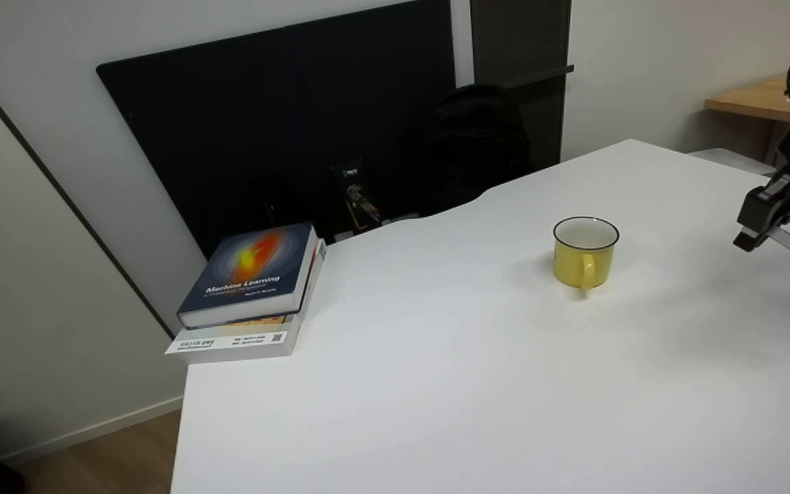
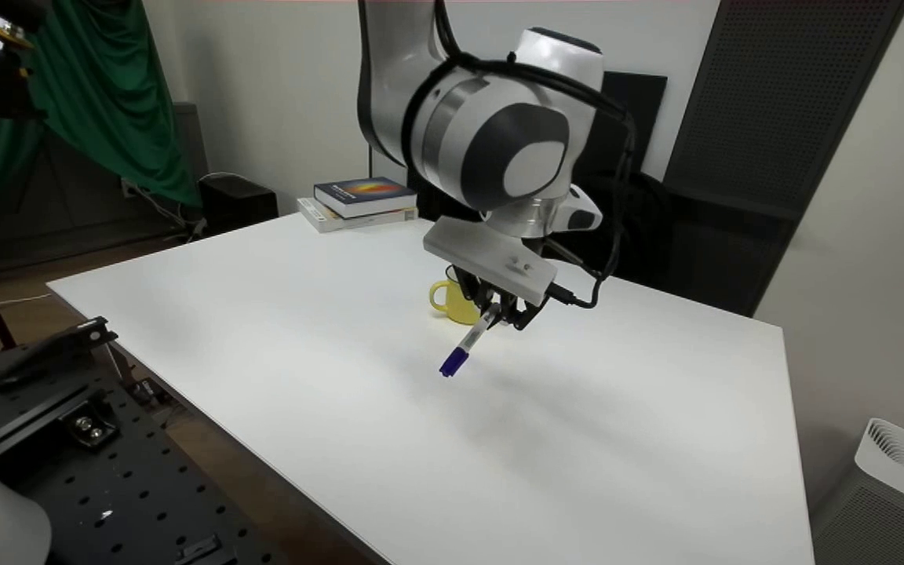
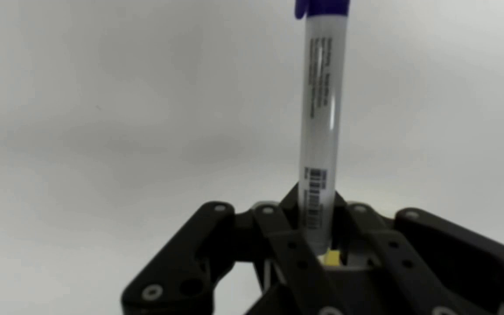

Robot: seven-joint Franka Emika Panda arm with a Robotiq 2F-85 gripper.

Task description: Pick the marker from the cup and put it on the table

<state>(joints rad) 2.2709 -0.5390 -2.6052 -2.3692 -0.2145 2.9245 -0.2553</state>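
While the fingers (image 3: 282, 227) clasp its barcoded end, the marker (image 3: 323, 122) slants downward beyond them.

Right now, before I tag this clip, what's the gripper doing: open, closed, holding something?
Gripper: closed, holding the marker near the end opposite its blue cap.

In both exterior views, a dark-blue Machine Learning book (image 1: 247, 271) lies on a white book (image 1: 244, 344); dark perforated panel (image 1: 522, 41) at 1 to 2 o'clock | in an exterior view, light-wood table (image 1: 753, 100) at 2 o'clock, white book at 8 o'clock | in an exterior view, green curtain (image 2: 118, 102) at 10 o'clock, white vented unit (image 2: 891, 494) at 4 o'clock
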